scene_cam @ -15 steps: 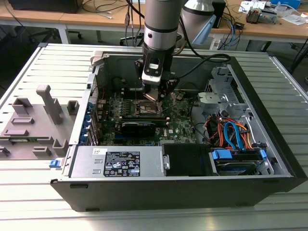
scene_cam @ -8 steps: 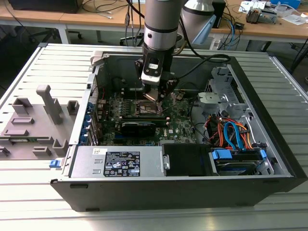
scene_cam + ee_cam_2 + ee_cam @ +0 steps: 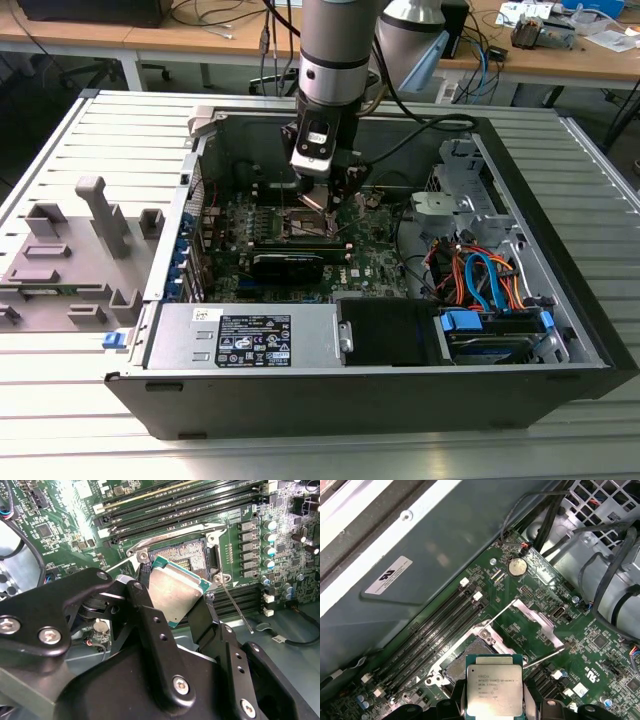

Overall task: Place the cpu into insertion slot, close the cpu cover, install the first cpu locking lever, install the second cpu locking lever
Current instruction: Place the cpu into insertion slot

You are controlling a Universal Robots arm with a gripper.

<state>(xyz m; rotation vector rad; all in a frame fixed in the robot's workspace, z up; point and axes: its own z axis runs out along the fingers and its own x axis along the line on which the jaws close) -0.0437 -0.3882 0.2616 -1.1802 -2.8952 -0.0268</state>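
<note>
One gripper (image 3: 174, 600) holds the cpu (image 3: 175, 592). Its two black fingers (image 3: 142, 597) are clamped on two sides of the chip. In both wrist views the silver top of the cpu (image 3: 494, 687) faces up, with a green rim around it.

Just past the chip is the slot (image 3: 192, 555). It is bare, and its small pins show. The cpu hangs over the near side of the slot (image 3: 457, 662) and is not down in it yet.

Two thin levers (image 3: 500, 612) stick out loose, one on each side of the slot. The cover (image 3: 535, 620) is swung open, off the slot, on the side away from the fingers.

Next come the long dark memory slots (image 3: 435, 630) and a round battery (image 3: 516, 567) on the green board (image 3: 600, 645).

In the exterior view the gripper (image 3: 318, 200) reaches down into an open black case (image 3: 380, 400). The case lies on a table (image 3: 300, 450) of grey slats. A grey block (image 3: 80, 250) sits on the table at the exterior view's left. Wooden desks (image 3: 200, 40) stand far behind.
</note>
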